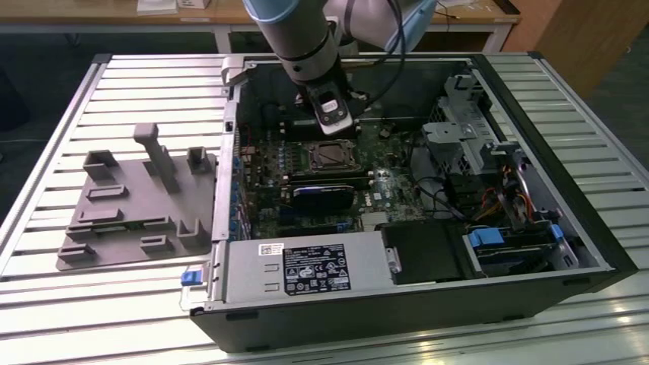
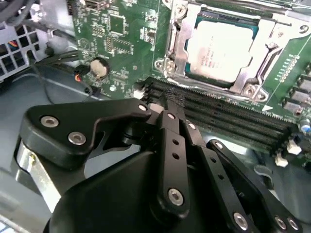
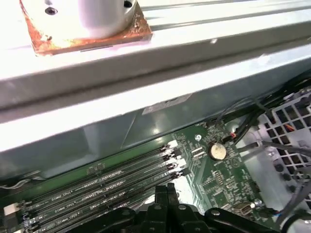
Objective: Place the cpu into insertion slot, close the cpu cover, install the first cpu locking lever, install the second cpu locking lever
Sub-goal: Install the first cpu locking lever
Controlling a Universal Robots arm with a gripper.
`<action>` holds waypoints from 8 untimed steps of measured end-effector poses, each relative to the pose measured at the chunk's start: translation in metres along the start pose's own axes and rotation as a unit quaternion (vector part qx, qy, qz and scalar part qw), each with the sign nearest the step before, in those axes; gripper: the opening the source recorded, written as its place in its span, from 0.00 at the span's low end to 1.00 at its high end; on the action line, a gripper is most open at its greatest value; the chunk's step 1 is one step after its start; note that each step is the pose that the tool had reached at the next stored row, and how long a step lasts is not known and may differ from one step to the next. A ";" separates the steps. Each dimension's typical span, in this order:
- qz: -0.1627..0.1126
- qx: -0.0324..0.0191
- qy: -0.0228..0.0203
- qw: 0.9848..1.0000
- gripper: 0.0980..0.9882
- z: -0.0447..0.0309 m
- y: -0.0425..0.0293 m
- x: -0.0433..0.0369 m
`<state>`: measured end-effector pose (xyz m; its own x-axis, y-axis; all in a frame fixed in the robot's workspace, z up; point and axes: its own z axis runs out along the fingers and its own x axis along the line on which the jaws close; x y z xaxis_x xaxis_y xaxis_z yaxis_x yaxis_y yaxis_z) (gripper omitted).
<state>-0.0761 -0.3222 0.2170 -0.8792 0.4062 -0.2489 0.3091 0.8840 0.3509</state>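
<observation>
The cpu (image 2: 221, 43), a dull silver square, lies flat in the insertion slot (image 2: 252, 87) on the green board. The silver cpu cover (image 2: 176, 46) frames it and looks lowered around it. In the exterior view the insertion slot (image 1: 333, 156) sits mid-board inside the open computer case. My gripper (image 1: 333, 128) hangs just behind it, above the memory slots, a little clear of the board. Its black fingers (image 2: 171, 116) meet at their tips with nothing between them, and the first wrist view shows the gripper (image 3: 165, 193) the same way. How the locking levers stand is unclear.
Long black memory slots (image 2: 218, 116) run between my gripper and the socket. A coin battery (image 3: 217, 150) and loose cables lie nearby. The case wall (image 3: 146, 82) rises close by. A black card (image 1: 319, 199), a drive cage (image 1: 457, 137) and a grey fixture plate (image 1: 132, 205) on the slatted table surround the work.
</observation>
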 end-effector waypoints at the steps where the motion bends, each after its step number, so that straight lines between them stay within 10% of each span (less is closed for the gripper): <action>1: 0.000 0.000 0.000 1.000 0.00 -0.0009 0.0003 -0.0002; 8: 0.000 0.001 0.001 1.000 0.00 -0.0009 0.0004 -0.0003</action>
<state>-0.0760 -0.3222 0.2180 -0.8800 0.4060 -0.2467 0.3099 0.8842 0.3495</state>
